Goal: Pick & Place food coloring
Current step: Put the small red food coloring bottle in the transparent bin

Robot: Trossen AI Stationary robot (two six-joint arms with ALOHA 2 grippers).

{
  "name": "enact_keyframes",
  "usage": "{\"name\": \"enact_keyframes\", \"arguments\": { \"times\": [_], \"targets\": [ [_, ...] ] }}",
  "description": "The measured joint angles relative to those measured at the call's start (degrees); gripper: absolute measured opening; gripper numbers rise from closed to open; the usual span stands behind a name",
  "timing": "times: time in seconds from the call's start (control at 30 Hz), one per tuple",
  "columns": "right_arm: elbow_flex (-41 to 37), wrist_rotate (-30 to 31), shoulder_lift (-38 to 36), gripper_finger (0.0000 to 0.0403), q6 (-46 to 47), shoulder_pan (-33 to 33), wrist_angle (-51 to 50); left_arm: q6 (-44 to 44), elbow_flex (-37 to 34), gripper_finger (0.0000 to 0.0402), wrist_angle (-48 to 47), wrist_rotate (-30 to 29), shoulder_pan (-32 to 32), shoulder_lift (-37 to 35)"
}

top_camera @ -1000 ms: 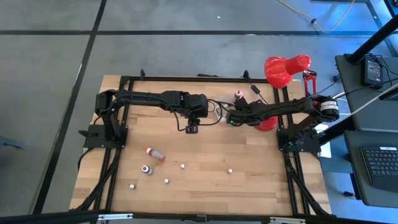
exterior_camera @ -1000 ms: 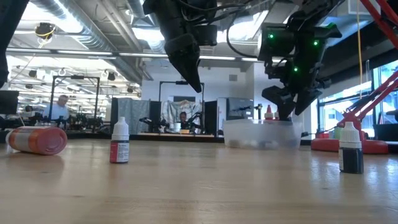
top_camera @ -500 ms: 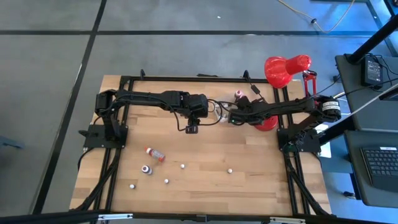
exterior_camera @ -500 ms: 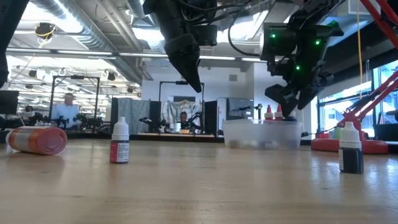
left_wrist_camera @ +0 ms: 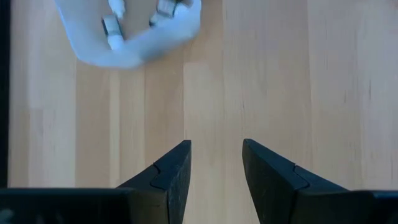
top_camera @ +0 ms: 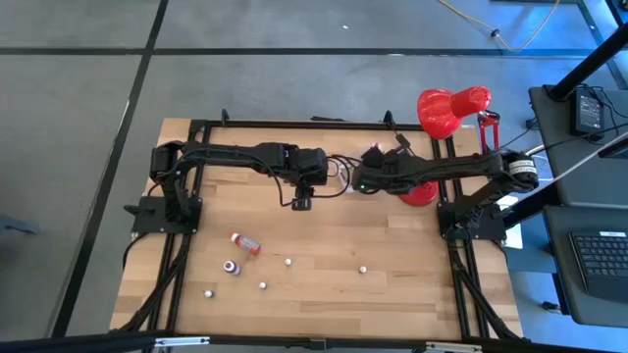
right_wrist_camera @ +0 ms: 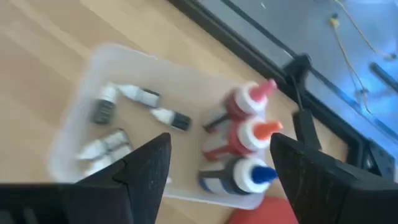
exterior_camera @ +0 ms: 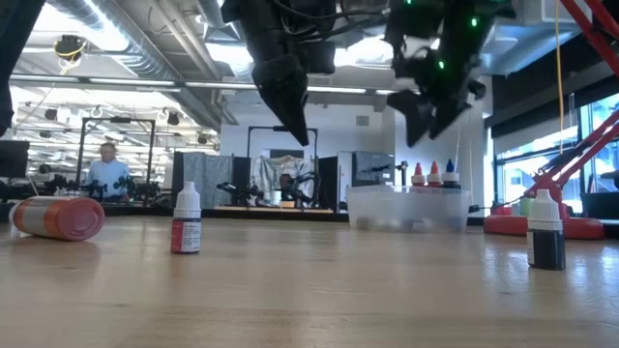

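My right gripper (right_wrist_camera: 214, 171) spread wide, empty, above the clear tub (right_wrist_camera: 81, 112) of food coloring (right_wrist_camera: 140, 95), my left gripper (left_wrist_camera: 216, 163) part-open, empty

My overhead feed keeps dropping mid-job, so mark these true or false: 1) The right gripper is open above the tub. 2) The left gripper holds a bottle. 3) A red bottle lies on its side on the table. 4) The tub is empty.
1) True: the right gripper is open over the clear tub.
2) False: the left gripper has nothing between its fingers, only bare table beneath.
3) True: the red bottle lies on its side.
4) False: the tub holds small bottles and three upright nozzle-capped bottles.
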Motion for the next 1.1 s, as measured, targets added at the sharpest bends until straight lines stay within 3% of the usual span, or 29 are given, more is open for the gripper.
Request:
{"name": "enact_keyframes", "arguments": {
  "times": [0.37, 0.57, 0.73, 0.9, 1.1],
  "targets": [
    [4.9, -11.4, -0.1, 0.0277, -11.4, 11.8, 4.4, -6.7, 0.0, 0.0141, -9.0, 0.0, 0.1, 0.0],
    [4.9, -26.7, -0.1, 0.0277, -22.1, 18.3, 6.4, -14.2, 0.0, 0.0141, -9.1, 0.0, -0.9, 0.0],
    [4.9, -33.6, -0.1, 0.0277, -23.3, 23.5, 6.5, -21.5, 0.0, 0.0141, -8.7, -0.1, -1.9, 0.0],
    [4.9, -34.4, -0.1, 0.0277, -20.4, 29.8, 6.6, -28.2, 0.0, 0.0156, -8.6, -0.7, -4.0, 0.0],
    [3.4, -32.1, 0.0, 0.0277, -18.6, 34.6, 8.2, -31.6, 0.0, 0.021, -8.7, -5.1, -9.0, 0.6]
  ]
}}
